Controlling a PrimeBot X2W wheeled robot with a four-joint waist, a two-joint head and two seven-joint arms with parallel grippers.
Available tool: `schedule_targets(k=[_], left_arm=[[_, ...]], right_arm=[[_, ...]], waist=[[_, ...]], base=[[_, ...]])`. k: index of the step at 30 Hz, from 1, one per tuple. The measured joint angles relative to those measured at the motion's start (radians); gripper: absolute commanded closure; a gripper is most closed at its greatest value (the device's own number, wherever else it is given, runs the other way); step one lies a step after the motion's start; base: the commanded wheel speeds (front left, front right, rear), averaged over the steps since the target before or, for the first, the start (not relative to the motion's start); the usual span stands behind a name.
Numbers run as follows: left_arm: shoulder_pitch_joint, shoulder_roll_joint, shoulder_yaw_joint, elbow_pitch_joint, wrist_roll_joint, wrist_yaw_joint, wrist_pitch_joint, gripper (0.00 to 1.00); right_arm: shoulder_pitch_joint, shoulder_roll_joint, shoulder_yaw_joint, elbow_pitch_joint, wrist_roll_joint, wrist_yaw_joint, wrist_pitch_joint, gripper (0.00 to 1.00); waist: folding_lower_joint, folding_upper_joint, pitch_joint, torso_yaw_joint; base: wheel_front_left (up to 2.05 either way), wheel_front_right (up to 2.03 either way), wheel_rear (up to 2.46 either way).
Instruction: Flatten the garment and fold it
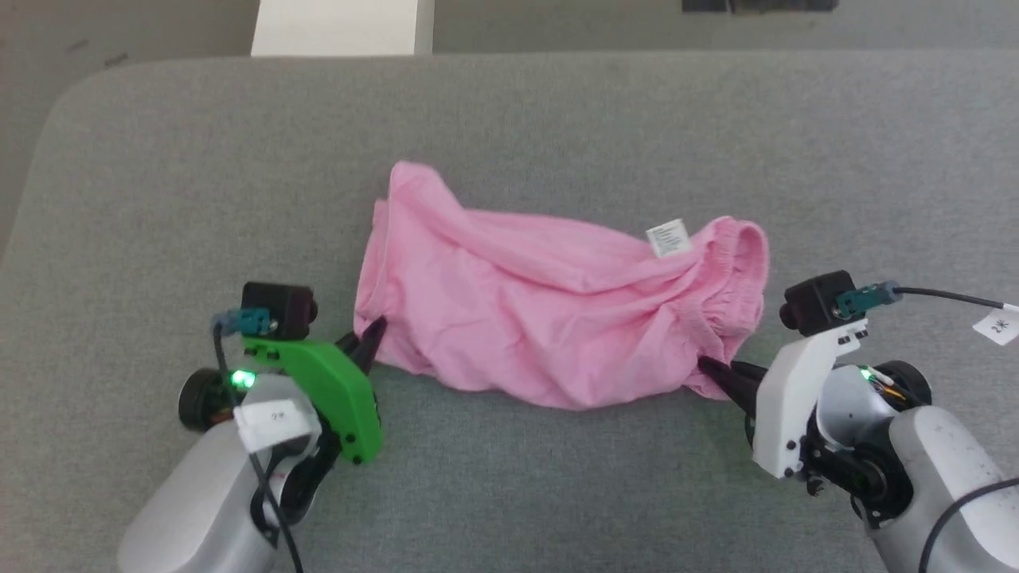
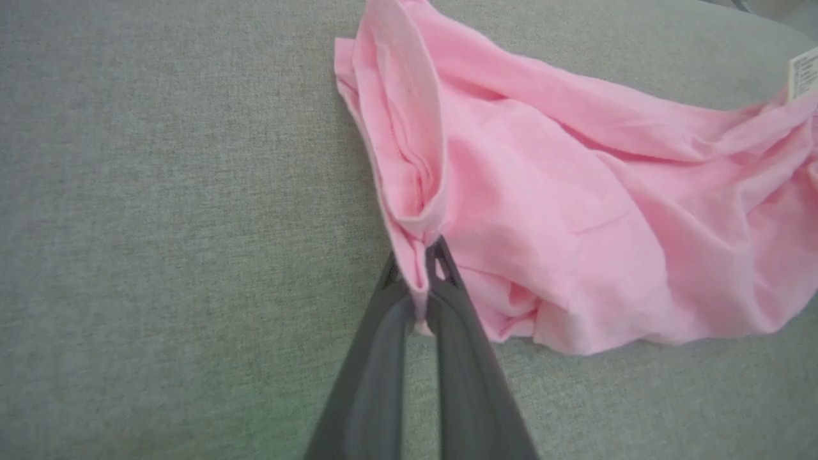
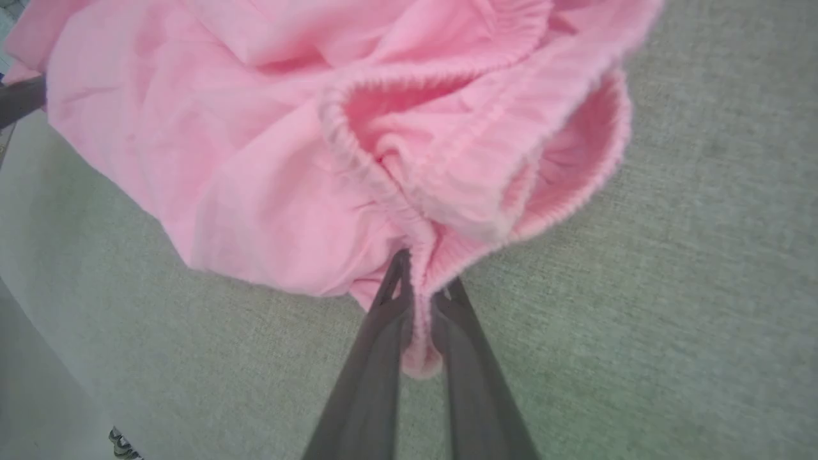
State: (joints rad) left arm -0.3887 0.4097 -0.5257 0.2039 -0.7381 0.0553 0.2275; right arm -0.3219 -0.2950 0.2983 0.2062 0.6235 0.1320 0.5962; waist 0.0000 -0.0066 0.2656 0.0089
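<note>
The light-pink garment (image 1: 549, 310) lies crumpled across the middle of the grey cushion, its gathered elastic edge (image 1: 736, 270) at the right and its small white label (image 1: 669, 238) on top. My left gripper (image 1: 370, 338) is shut on the garment's near-left hem (image 2: 418, 281); in the left wrist view the thin cloth is pinched between both dark fingers. My right gripper (image 1: 716, 372) is shut on the near-right elastic edge (image 3: 418, 300), a fold of which pokes out between the fingers.
The grey fabric cushion (image 1: 509, 119) spreads wide around the garment, with its rounded corner at the far left. A white block (image 1: 342, 28) stands beyond the far edge. The grey floor (image 3: 32, 396) shows past the cushion's edge in the right wrist view.
</note>
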Motion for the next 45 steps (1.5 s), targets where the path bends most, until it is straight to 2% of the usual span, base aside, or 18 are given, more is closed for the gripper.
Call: schedule_targets(k=[4, 10, 19, 20, 21, 22, 23, 26, 28, 32, 36, 40, 45], left_arm=[[0.075, 0.023, 0.008, -0.055, -0.002, 0.027, -0.015, 1.00], [0.254, 0.040, 0.008, -0.151, -0.040, 0.090, -0.016, 1.00], [0.442, 0.034, -0.021, -0.203, -0.085, 0.140, 0.001, 1.00], [0.445, 0.033, -0.025, -0.197, -0.089, 0.141, 0.001, 0.97], [0.447, 0.029, -0.026, -0.187, -0.091, 0.141, 0.001, 0.07], [0.446, 0.024, -0.025, -0.181, -0.091, 0.144, -0.006, 0.00], [0.445, 0.021, -0.028, -0.176, -0.090, 0.144, -0.009, 0.00], [0.444, 0.017, -0.031, -0.170, -0.087, 0.144, -0.026, 0.00], [0.442, 0.026, -0.012, -0.194, -0.035, 0.181, -0.076, 0.00], [0.438, 0.042, 0.013, -0.250, 0.010, 0.217, -0.127, 0.00], [0.428, 0.047, 0.058, -0.290, 0.050, 0.256, -0.225, 0.00], [0.416, 0.048, 0.099, -0.302, 0.097, 0.284, -0.322, 0.00], [0.384, 0.056, 0.130, -0.317, 0.151, 0.295, -0.417, 0.00]], right_arm=[[0.048, -0.025, -0.020, -0.033, 0.004, 0.000, -0.002, 1.00], [0.195, -0.040, -0.090, -0.072, 0.024, 0.000, 0.016, 1.00], [0.398, 0.015, -0.182, -0.111, 0.020, 0.000, 0.027, 1.00], [0.407, 0.022, -0.185, -0.111, 0.017, 0.000, 0.026, 1.00], [0.414, 0.031, -0.188, -0.110, 0.016, 0.000, 0.017, 0.69], [0.420, 0.039, -0.190, -0.110, 0.010, 0.000, 0.006, 0.40], [0.424, 0.045, -0.191, -0.111, -0.001, 0.000, -0.013, 0.00], [0.440, 0.064, -0.211, -0.121, -0.033, 0.000, -0.082, 0.00], [0.502, 0.111, -0.277, -0.181, -0.081, 0.000, -0.155, 0.00], [0.535, 0.139, -0.315, -0.269, -0.120, 0.000, -0.164, 0.00], [0.537, 0.142, -0.344, -0.343, -0.132, 0.000, -0.116, 0.00], [0.530, 0.120, -0.353, -0.374, -0.132, 0.000, -0.016, 0.00], [0.473, 0.073, -0.357, -0.372, -0.128, 0.000, 0.119, 0.00]], waist=[[0.0000, 0.0000, -0.048, -0.003], [0.0000, 0.0000, -0.121, -0.001], [0.0000, 0.0000, -0.175, 0.020], [0.0000, 0.0000, -0.174, 0.021], [0.0000, 0.0000, -0.171, 0.021], [0.0000, 0.0000, -0.169, 0.021], [0.0000, 0.0000, -0.167, 0.020], [0.0000, 0.0000, -0.170, 0.018], [0.0000, 0.0000, -0.182, 0.020], [0.0000, 0.0000, -0.188, 0.015], [0.0000, 0.0000, -0.194, 0.009], [0.0000, 0.0000, -0.196, 0.012], [0.0000, 0.0000, -0.189, 0.039]], base=[[0.00, 0.00, 0.00], [0.00, 0.00, 0.00], [0.00, 0.00, 0.00], [0.00, 0.00, 0.00], [0.00, 0.00, 0.00], [0.00, 0.00, 0.00], [0.00, 0.00, 0.00], [0.00, 0.00, 0.00], [0.00, 0.00, 0.00], [0.00, 0.00, 0.00], [0.00, 0.00, 0.00], [0.00, 0.00, 0.00], [0.00, 0.00, 0.00]])
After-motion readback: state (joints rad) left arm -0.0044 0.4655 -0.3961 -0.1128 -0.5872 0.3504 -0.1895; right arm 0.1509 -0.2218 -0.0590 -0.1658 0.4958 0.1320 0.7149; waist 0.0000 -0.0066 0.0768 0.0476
